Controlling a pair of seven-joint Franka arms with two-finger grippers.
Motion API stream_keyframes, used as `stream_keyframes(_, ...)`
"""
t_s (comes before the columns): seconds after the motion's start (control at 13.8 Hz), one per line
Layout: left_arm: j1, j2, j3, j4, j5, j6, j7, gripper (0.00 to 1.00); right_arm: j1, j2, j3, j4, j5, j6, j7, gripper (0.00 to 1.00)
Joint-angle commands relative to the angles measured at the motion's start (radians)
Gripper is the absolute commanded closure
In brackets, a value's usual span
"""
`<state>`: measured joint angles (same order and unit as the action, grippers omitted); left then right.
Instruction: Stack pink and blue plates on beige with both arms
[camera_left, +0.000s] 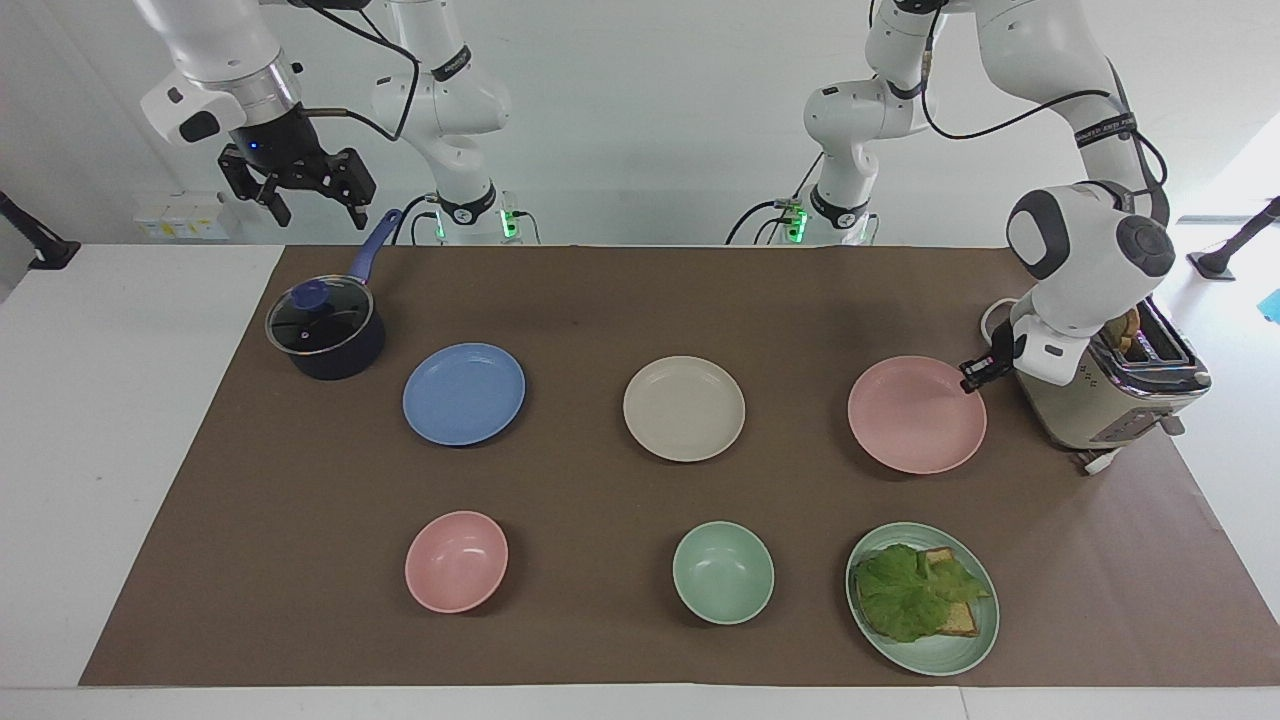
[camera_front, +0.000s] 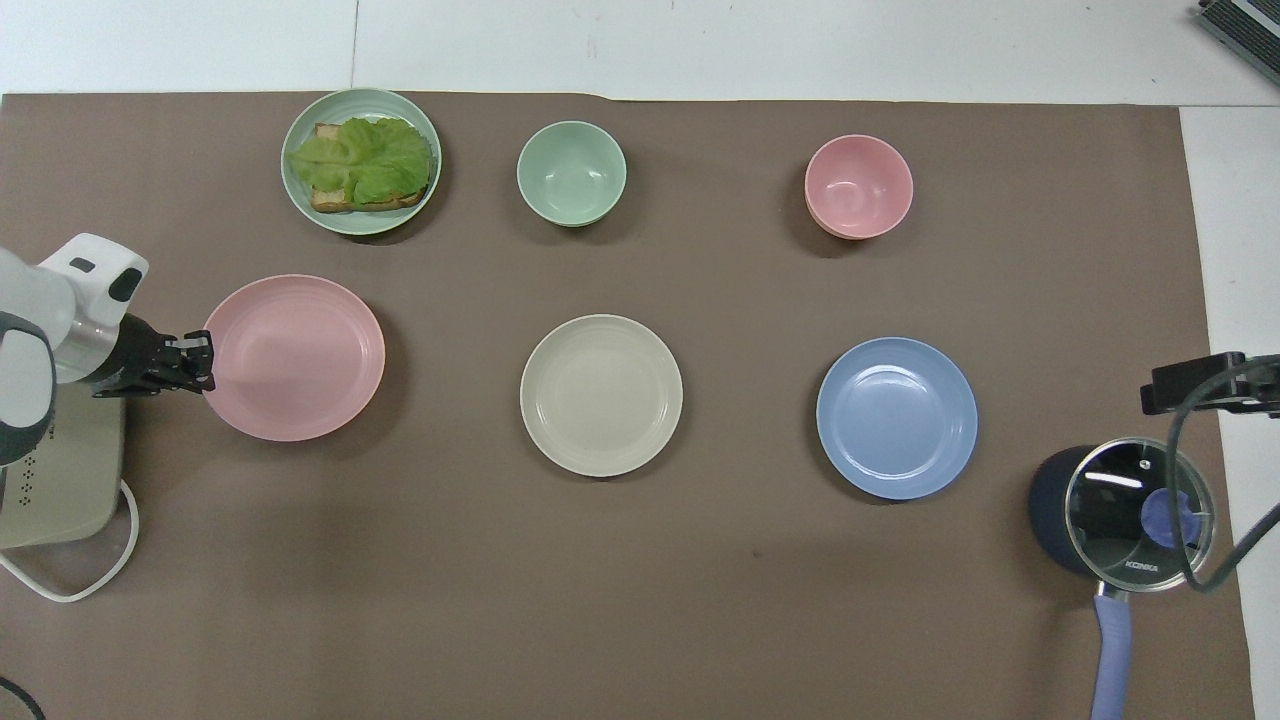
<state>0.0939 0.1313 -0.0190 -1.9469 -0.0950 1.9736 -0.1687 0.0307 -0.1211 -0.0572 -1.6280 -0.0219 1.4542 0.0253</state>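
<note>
The pink plate (camera_left: 916, 414) (camera_front: 295, 357) hangs a little above the mat at the left arm's end, casting a shadow under it. My left gripper (camera_left: 974, 374) (camera_front: 203, 358) is shut on its rim at the toaster side. The beige plate (camera_left: 684, 408) (camera_front: 601, 394) lies flat at the mat's middle. Toward the right arm's end lies the blue plate (camera_left: 464, 393) (camera_front: 896, 417). My right gripper (camera_left: 314, 198) hangs open high near the saucepan, holding nothing.
A beige toaster (camera_left: 1115, 390) stands right beside the left gripper. A lidded dark saucepan (camera_left: 326, 328) sits near the blue plate. Farther from the robots are a pink bowl (camera_left: 456, 561), a green bowl (camera_left: 723, 572) and a green plate with lettuce on toast (camera_left: 922, 597).
</note>
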Motion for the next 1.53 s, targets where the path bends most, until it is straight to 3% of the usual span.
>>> stream_keyframes(0.0, -0.061, -0.005, 0.004, 0.026, -0.037, -0.039, 0.043, 1.0, -0.018, -0.025, 0.007, -0.026, 0.007, 0.0, -0.031, 0.0)
stream_keyframes(0.8, -0.404, -0.058, 0.005, -0.075, -0.229, 0.093, 0.068, 1.0, -0.018, -0.031, 0.007, -0.036, 0.008, 0.0, -0.031, 0.0)
stream_keyframes(1.16, -0.508, -0.032, 0.005, -0.153, -0.264, 0.212, 0.025, 1.0, -0.018, -0.032, 0.007, -0.038, 0.007, 0.002, -0.031, 0.0)
stream_keyframes(1.45, -0.569, 0.043, 0.005, -0.164, -0.275, 0.339, -0.032, 1.0, -0.018, -0.032, 0.007, -0.038, 0.007, 0.002, -0.031, 0.0)
